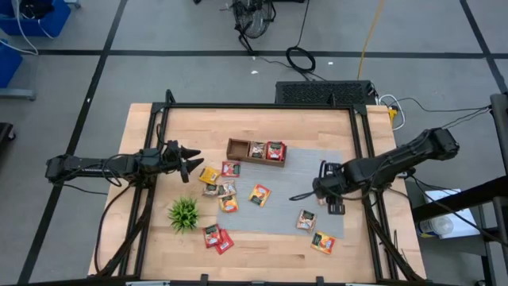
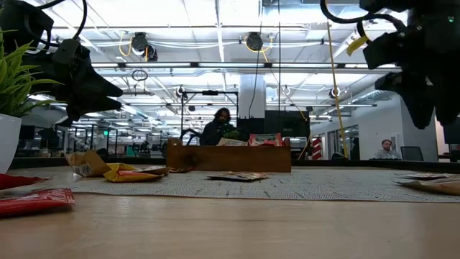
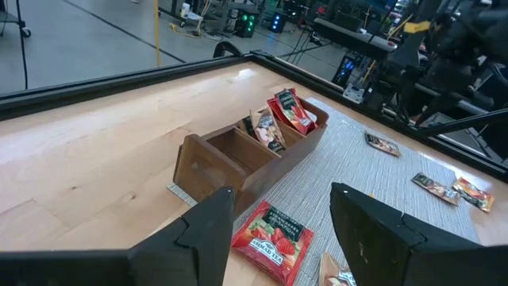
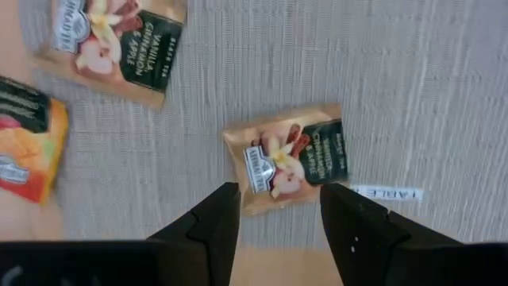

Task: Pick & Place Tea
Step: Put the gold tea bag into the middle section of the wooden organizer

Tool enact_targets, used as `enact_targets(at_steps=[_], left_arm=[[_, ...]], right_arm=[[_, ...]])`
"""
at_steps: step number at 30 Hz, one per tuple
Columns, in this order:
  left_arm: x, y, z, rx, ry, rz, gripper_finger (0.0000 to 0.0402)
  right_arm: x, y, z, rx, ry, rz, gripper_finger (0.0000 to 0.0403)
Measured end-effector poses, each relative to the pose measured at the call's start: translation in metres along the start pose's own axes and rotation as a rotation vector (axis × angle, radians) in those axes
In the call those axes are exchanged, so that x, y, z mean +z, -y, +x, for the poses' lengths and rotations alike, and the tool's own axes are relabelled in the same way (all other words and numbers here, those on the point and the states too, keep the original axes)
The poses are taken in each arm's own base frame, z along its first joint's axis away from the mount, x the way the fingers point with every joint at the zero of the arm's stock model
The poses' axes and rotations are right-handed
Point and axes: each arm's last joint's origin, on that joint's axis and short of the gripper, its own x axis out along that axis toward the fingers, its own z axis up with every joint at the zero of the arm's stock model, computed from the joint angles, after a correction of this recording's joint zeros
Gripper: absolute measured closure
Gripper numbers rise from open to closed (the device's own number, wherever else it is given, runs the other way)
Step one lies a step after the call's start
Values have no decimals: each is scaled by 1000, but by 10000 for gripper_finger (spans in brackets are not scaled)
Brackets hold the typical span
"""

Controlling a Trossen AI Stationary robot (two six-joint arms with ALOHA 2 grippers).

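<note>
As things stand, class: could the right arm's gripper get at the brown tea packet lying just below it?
Probably yes. The right gripper hangs open over the brown tea packet, which lies flat on the grey mat, apart from its neighbours, with nothing between.

Printed labels on the tea packets (image 1: 259,194) too small to read from above. In the low view, red packet (image 2: 32,201) cut off at the left edge, plant (image 2: 14,79) cropped by the same edge, pot only partly visible. Packets inside the wooden tray (image 2: 228,158) mostly hidden behind its front wall, only the tops showing. Person (image 2: 218,128) behind the tray partly hidden by it. In the right wrist view, orange packet (image 4: 28,151) cut by the edge and blurred; another brown packet (image 4: 119,48) cropped at the top.
</note>
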Motion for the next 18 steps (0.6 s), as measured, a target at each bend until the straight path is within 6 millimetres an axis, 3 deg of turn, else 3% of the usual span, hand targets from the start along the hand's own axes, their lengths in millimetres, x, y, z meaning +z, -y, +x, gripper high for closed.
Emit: enact_targets(at_steps=[18], left_arm=[[0, 0, 0, 0, 0, 0, 190]], right_arm=[[-21, -13, 60, 3, -17, -45, 243]])
